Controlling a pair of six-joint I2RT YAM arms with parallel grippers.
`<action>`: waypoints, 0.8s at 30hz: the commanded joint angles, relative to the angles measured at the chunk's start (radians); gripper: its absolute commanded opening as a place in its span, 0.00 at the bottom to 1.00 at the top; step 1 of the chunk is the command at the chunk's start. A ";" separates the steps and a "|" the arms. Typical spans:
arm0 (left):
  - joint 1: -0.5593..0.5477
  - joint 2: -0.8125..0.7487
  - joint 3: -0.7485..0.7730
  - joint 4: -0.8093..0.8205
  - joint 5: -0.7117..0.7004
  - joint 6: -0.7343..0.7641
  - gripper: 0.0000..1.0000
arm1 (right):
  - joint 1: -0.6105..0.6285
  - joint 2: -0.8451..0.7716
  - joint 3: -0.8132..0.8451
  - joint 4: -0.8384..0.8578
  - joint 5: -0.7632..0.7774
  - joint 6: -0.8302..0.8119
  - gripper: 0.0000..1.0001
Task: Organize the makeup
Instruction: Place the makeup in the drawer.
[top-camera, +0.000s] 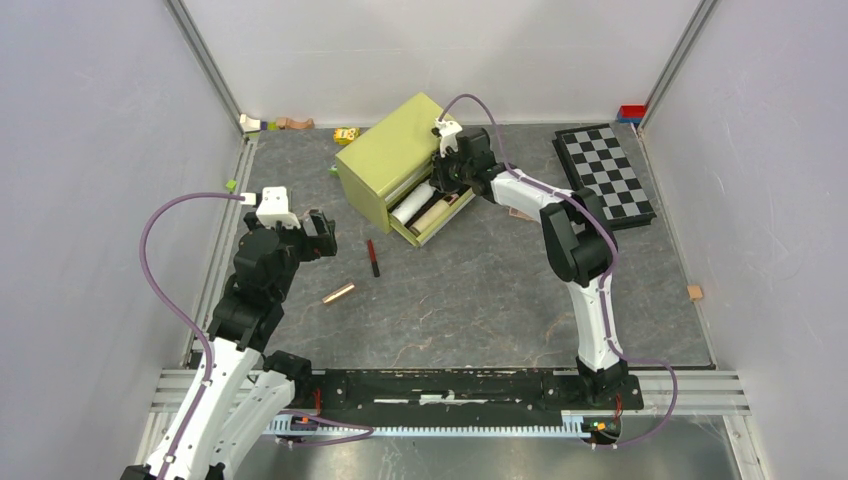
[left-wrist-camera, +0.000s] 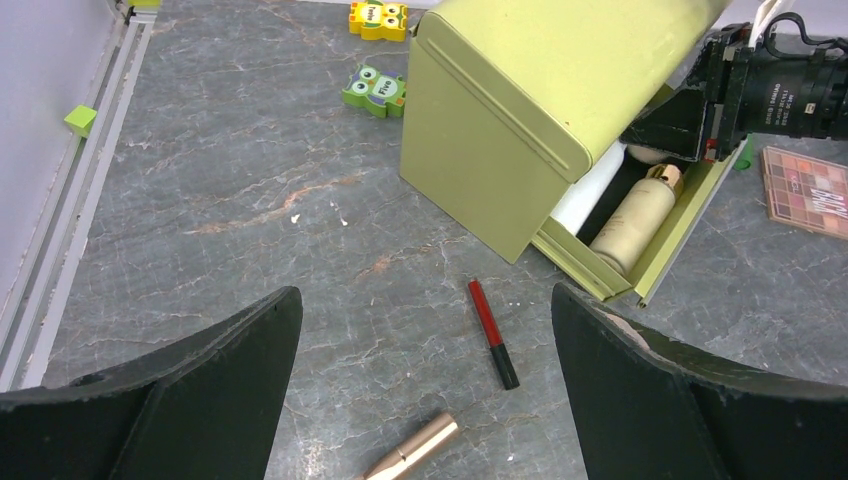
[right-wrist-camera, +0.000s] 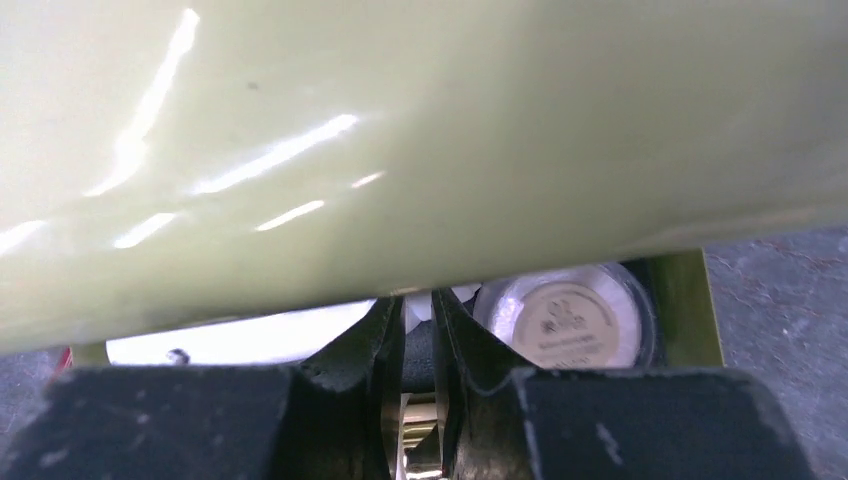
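Observation:
A red-black pencil (top-camera: 373, 257) (left-wrist-camera: 492, 332) and a rose-gold tube (top-camera: 339, 293) (left-wrist-camera: 415, 450) lie on the grey tabletop. My left gripper (top-camera: 320, 235) (left-wrist-camera: 425, 300) hovers wide open above them, holding nothing. The green drawer box (top-camera: 390, 155) (left-wrist-camera: 530, 110) has its bottom drawer (left-wrist-camera: 665, 250) pulled out. In it lie a white bottle (top-camera: 412, 208) (right-wrist-camera: 250, 335), a tan bottle (left-wrist-camera: 635, 215) and a round tan compact (right-wrist-camera: 570, 318). My right gripper (top-camera: 445, 172) (right-wrist-camera: 418, 310) reaches into the drawer under the box, jaws a narrow slit apart with nothing between them. The pink-brown palette (left-wrist-camera: 808, 190) lies right of the box.
A chequered board (top-camera: 605, 172) lies at the back right. Toy blocks (top-camera: 347, 135) (left-wrist-camera: 375, 88) sit behind and left of the box. A small green block (top-camera: 230, 185) sits by the left rail and a tan one (top-camera: 694, 292) at the right edge.

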 joint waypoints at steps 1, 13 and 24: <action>0.005 0.003 -0.002 0.049 0.005 0.042 1.00 | 0.025 0.035 0.033 -0.002 -0.105 -0.019 0.21; 0.004 0.005 -0.005 0.050 0.008 0.044 1.00 | 0.037 -0.038 -0.045 0.054 -0.040 -0.033 0.20; 0.005 0.005 -0.005 0.051 0.008 0.044 1.00 | 0.025 -0.297 -0.297 0.164 0.172 -0.031 0.22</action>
